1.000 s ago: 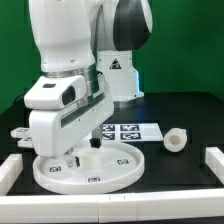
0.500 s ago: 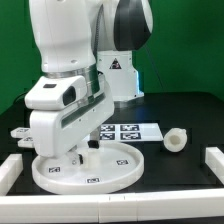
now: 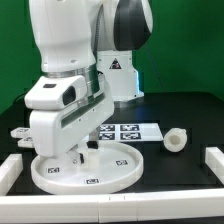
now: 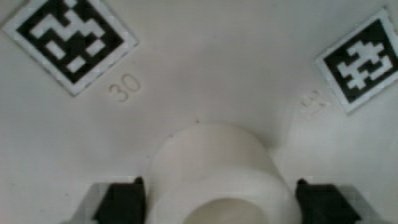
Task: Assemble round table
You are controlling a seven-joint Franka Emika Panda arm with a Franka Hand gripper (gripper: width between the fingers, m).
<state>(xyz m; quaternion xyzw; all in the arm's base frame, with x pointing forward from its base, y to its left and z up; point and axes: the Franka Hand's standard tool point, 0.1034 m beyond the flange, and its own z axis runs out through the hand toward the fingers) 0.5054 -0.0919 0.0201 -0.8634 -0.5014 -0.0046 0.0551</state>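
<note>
My claw (image 4: pixel 224 203) is clamped on a white rounded post (image 4: pixel 217 165) standing on the disc (image 3: pixel 125 160), with one dark pad (image 4: pixel 121 200) on each side of the post. The disc lies flat on the surface (image 3: pixel 190 170), directly beneath my claw. The leg (image 3: pixel 175 140) lies well apart from the disc, toward the exterior view's right.

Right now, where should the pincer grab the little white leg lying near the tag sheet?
Probably across the round middle of the leg, coming down from above: it seems to lie on its side, touching nothing, so both curved sides look free.
</note>
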